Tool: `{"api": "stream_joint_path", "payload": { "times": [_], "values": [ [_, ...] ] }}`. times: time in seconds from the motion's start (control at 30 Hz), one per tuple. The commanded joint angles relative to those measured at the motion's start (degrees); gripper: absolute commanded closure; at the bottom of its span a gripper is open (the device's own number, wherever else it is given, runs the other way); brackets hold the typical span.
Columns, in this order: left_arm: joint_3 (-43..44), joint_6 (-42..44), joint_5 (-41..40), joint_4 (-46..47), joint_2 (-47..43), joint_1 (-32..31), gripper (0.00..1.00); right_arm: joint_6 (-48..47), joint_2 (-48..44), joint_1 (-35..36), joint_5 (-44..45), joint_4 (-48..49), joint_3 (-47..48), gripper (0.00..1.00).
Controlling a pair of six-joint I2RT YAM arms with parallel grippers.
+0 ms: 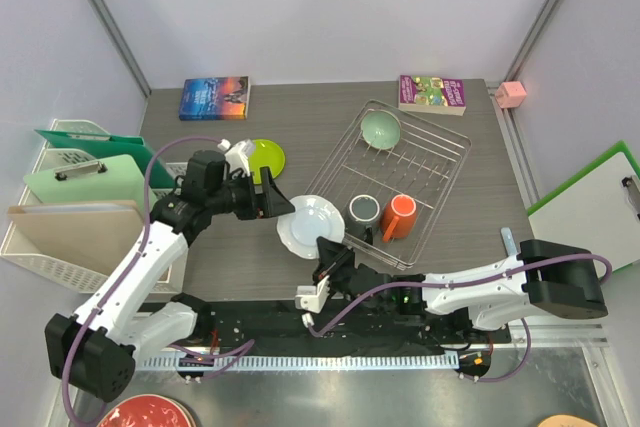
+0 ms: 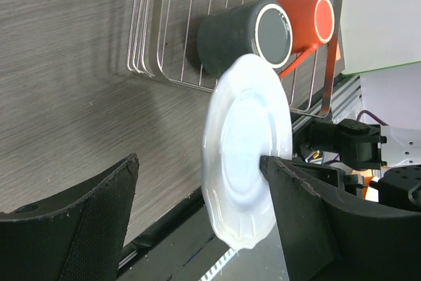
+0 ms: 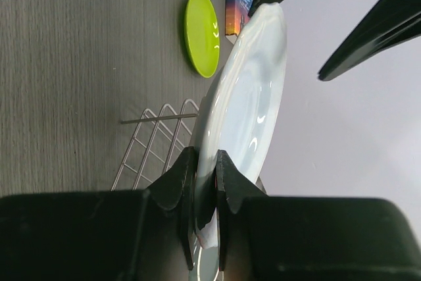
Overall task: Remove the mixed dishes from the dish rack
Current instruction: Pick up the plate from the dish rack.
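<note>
The light grey plate (image 1: 310,225) is held roughly level above the table, left of the wire dish rack (image 1: 430,162). My right gripper (image 1: 335,252) is shut on its near rim (image 3: 206,162). My left gripper (image 1: 283,205) is open, its wide jaws either side of the plate (image 2: 247,156), with one finger (image 2: 296,208) against the plate's face. The grey mug (image 1: 363,211) and the orange mug (image 1: 400,217) lie in the rack's near end. The mint bowl (image 1: 381,128) sits at its far end. The lime-green plate (image 1: 265,160) lies on the table.
Two books lie at the back, one on the left (image 1: 214,97) and one on the right (image 1: 432,93). White file trays (image 1: 70,162) with clipboards stand on the left. A clipboard (image 1: 590,202) is at the right. A red plate (image 1: 145,414) sits below the near edge.
</note>
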Motion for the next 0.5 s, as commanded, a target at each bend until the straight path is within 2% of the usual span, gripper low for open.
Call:
{"api": "stream_joint_path", "payload": {
  "times": [0.0, 0.1, 0.17, 0.2, 0.27, 0.3, 0.33, 0.37, 0.47],
  "values": [
    [-0.61, -1.22, 1.50, 2.82, 0.73, -0.43, 0.23, -2.83, -1.67, 0.76, -0.03, 7.59, 3.88, 0.99],
    [-0.78, -1.74, 2.64, 4.49, 1.35, -1.31, 0.32, -3.01, -1.84, 1.03, 0.05, 7.77, 4.06, 0.99],
    [-0.87, -1.75, 3.26, 5.63, 2.04, -2.01, 0.47, -3.09, -1.67, 1.12, -0.03, 8.12, 3.88, 0.99],
    [-0.78, -1.66, 3.87, 5.81, 2.57, -2.89, 0.65, -3.18, -1.75, 1.12, 0.05, 8.47, 3.80, 0.99],
    [-0.70, -1.66, 4.66, 6.25, 3.54, -3.86, 0.78, -2.92, -1.75, 1.20, 0.14, 9.00, 3.71, 0.99],
    [-0.43, -1.48, 4.75, 6.25, 4.50, -4.30, 0.91, -2.92, -1.93, 1.20, 0.23, 9.09, 3.45, 0.99],
    [-0.52, -1.39, 4.58, 6.25, 4.77, -5.08, 0.96, -2.92, -1.93, 1.29, 0.40, 9.17, 3.36, 0.99],
    [-0.52, -1.48, 4.23, 6.43, 4.95, -5.35, 1.00, -2.92, -2.02, 1.47, 0.49, 9.17, 3.27, 0.99],
    [-0.78, -1.66, 3.96, 7.13, 4.43, -5.71, 1.00, -2.57, -2.37, 1.64, 1.10, 9.17, 3.09, 0.99]
  ]
}}
